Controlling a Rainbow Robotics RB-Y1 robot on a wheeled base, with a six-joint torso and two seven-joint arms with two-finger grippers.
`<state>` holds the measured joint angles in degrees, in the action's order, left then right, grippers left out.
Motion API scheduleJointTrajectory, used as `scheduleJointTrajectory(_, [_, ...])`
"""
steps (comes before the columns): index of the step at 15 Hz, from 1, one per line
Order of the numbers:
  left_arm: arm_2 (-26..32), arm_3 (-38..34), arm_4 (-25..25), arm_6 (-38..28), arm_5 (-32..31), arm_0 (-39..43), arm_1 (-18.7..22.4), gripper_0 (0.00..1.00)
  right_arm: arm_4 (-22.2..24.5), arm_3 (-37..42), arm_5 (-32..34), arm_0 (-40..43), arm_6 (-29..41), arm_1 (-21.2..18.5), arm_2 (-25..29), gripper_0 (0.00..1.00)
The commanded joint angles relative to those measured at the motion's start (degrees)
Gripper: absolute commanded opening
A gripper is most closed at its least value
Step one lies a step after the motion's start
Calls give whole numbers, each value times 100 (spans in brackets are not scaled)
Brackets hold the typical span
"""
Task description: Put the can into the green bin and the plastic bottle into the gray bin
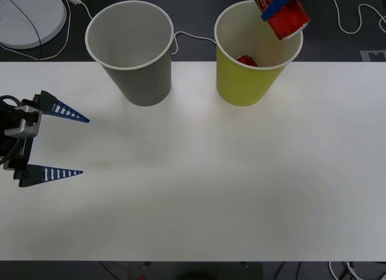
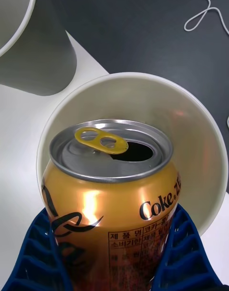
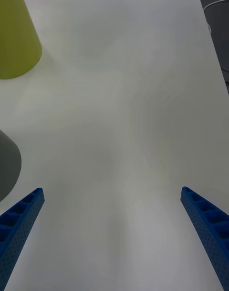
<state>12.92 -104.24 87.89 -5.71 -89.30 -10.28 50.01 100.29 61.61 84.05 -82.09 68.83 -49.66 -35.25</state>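
Can [image 2: 107, 195]: your right fingers [image 2: 43, 257] grip it over the green bin [image 1: 247, 81].
Release: spread them once it's centred.
Left fingers [image 1: 63, 113]: wide, idle.

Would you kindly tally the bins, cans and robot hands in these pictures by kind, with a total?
Bins: 2, the gray bin and the green bin.
Cans: 1, the can, held over the green bin.
Hands: 2, the left hand open, the right hand shut on the can.
Total: 5.
A red patch inside the green bin is too unclear to count.
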Motion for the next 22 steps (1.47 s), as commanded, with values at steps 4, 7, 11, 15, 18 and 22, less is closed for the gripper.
scheduleJointTrajectory(4, [0, 0, 0, 0, 0, 0, 0, 100, -168, 0, -117, 0, -414, -17, 1, 100])
scheduleJointTrajectory(7, [0, 0, 0, 0, 0, 0, 0, 100, -616, 0, -29, 9, -485, -228, 1, 100])
scheduleJointTrajectory(11, [0, 0, 0, 0, 0, 0, 0, 100, -1161, 607, 375, 290, -634, -852, 229, 100])
scheduleJointTrajectory(15, [0, 0, 0, 0, 0, 0, 0, 100, -1424, 1600, 595, 1134, -819, -1353, 1090, 100])
scheduleJointTrajectory(18, [0, 0, 0, 0, 0, 0, 0, 100, -1838, 2233, 595, 2013, -1434, -1714, 1881, 100])
scheduleJointTrajectory(22, [0, 0, 0, 0, 0, 0, 0, 100, -2110, 3103, 595, 3410, -2163, -1898, 3165, 100])
